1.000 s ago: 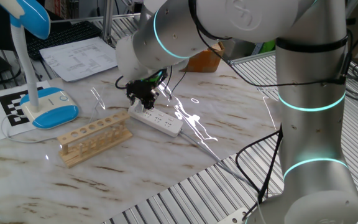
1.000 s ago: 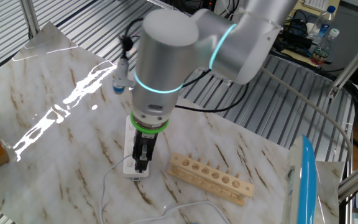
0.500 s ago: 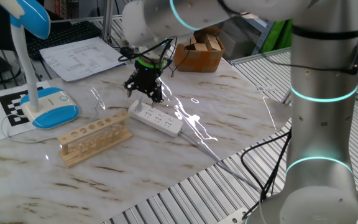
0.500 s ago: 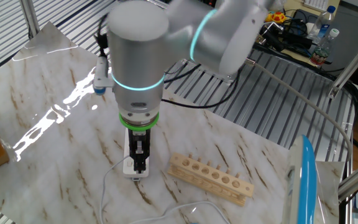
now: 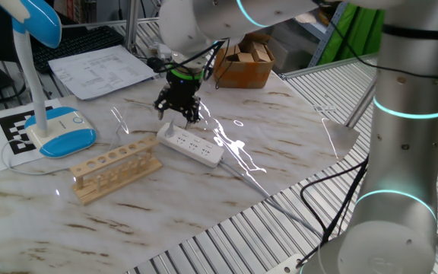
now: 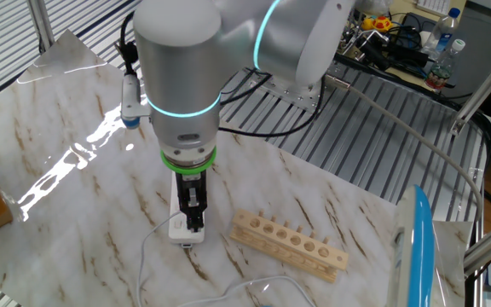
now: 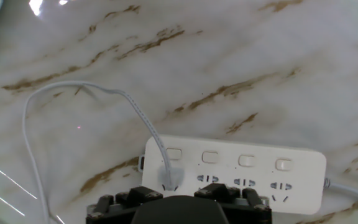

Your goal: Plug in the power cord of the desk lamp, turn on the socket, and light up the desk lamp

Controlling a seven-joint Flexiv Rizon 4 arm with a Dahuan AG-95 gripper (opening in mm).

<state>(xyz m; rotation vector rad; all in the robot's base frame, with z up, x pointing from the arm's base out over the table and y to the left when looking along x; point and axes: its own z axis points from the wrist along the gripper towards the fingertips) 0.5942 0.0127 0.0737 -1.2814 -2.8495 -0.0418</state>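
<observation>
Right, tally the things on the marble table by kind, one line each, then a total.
Desk lamp: 1
Power strip: 1
Wooden rack with holes: 1
Cardboard box: 1
Printed sheets of paper: 1 pile
Marker card, black and white: 1
Total: 6

- we see a thick silver-grey arm (image 5: 401, 68) of rounded segments, with glowing cyan rings at the joints.
- a green collar sits above our small black pincer (image 5: 179, 110).
- black cables loop along the arm's wrist and trail by its base.
</observation>
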